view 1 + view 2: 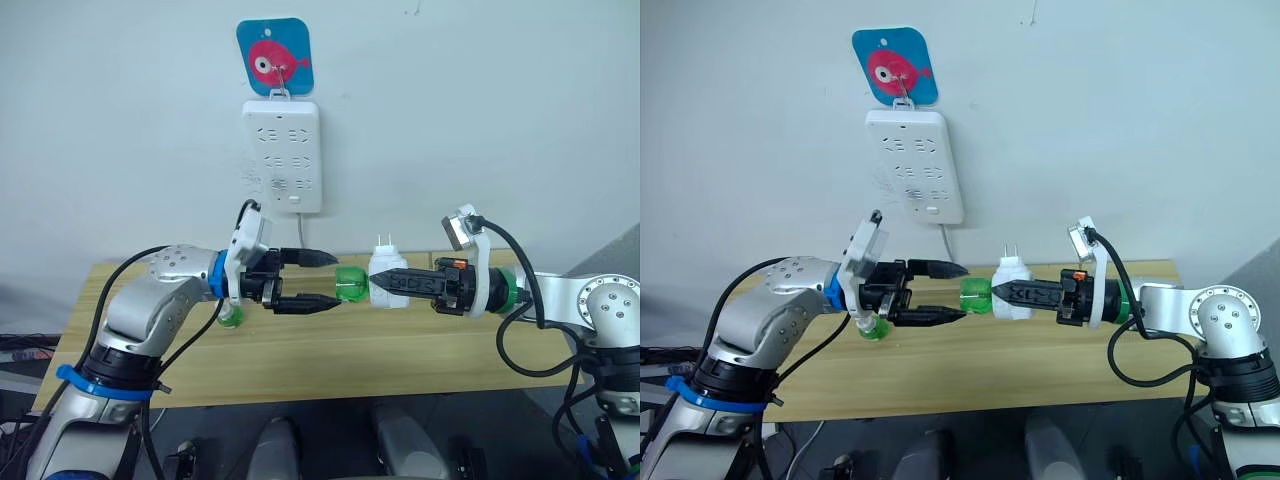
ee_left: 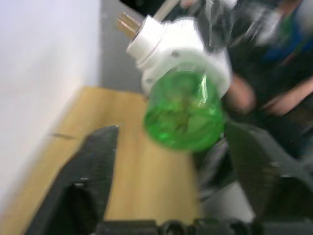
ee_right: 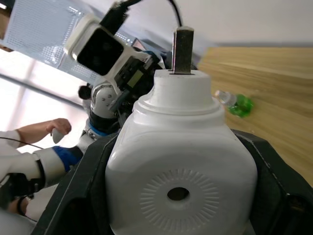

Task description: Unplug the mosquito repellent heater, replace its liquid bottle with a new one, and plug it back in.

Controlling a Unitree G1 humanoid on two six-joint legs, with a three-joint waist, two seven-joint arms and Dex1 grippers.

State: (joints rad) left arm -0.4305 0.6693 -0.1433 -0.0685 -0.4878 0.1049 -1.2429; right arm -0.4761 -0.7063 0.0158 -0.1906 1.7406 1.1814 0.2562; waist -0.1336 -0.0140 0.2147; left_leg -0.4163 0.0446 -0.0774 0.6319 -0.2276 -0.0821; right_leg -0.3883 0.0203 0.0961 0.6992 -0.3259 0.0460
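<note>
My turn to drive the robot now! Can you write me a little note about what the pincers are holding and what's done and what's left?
Right pincer: shut on the mosquito repellent heater, held in the air above the wooden table, prongs up.
Left pincer: open, fingers on either side of the green liquid bottle, which sticks out of the heater.
Another green bottle stands on the table behind the left arm.
Done: heater is unplugged from the white power strip on the wall.
Left: the bottle work, then plug back in.
</note>
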